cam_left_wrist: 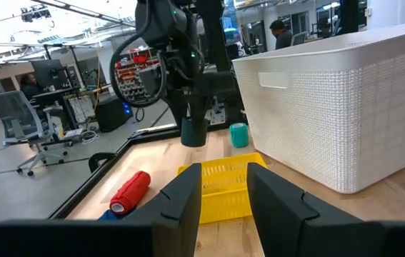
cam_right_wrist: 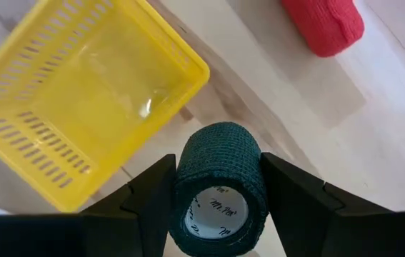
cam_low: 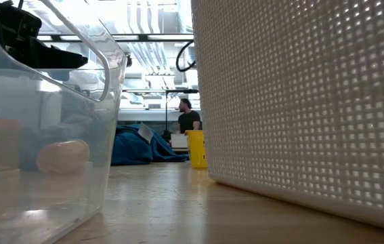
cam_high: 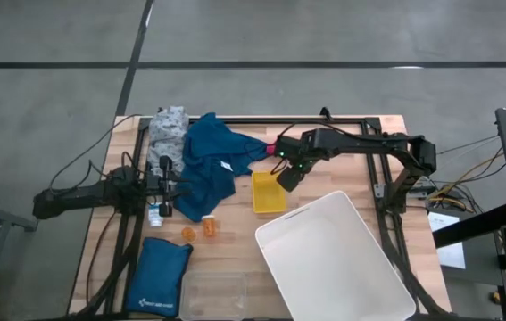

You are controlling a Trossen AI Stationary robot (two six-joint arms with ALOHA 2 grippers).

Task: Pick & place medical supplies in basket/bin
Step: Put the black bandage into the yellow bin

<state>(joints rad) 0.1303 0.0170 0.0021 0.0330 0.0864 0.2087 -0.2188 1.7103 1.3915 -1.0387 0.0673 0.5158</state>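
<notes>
blue cloth garment [cam_low: 141, 148]: blurred, partly hidden | clear bin [cam_low: 76, 102]: cut off at edge | pink roll [cam_right_wrist: 325, 25]: cropped

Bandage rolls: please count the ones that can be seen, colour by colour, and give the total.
dark green roll, gripped in the right claw: 1
red roll: 1
teal roll: 1
Total: 3

Wooden table [cam_high: 235, 245] — basket [cam_high: 267, 193], bin [cam_high: 333, 259], garment [cam_high: 208, 165].
</notes>
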